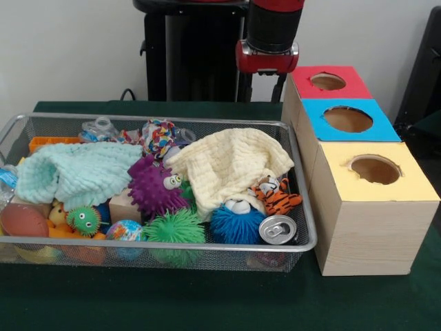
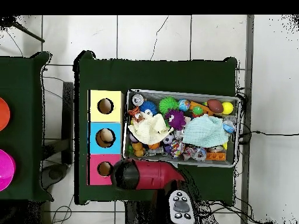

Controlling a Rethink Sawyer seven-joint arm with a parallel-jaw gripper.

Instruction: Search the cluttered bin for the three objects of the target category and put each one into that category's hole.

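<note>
The wire mesh bin (image 1: 207, 249) sits on the green table and also shows in the overhead view (image 2: 182, 93). One multicoloured patchwork bundle (image 1: 158, 136) lies at the bin's far rim between the two cloths; in the overhead view it lies along the bin's lower edge (image 2: 177, 150). More patchwork fabric (image 1: 127, 136) shows just left of it. No other bundle shows clearly. The yellow-topped box's hole (image 1: 375, 169) (image 2: 105, 106) is empty and nearest the camera. My arm's red cuff (image 1: 268, 61) hangs just left of the red-topped box, outside the bin. My gripper (image 1: 262, 88) below it shows only as dark parts.
A mint cloth (image 1: 76, 172) and a cream cloth (image 1: 231, 165) cover much of the bin. Purple (image 1: 153, 187), green (image 1: 173, 227) and blue (image 1: 236, 224) spiky balls, a tiger toy (image 1: 275, 196) and a can (image 1: 278, 229) lie around them. Blue-topped (image 1: 348, 118) and red-topped (image 1: 327, 81) boxes stand behind the yellow one.
</note>
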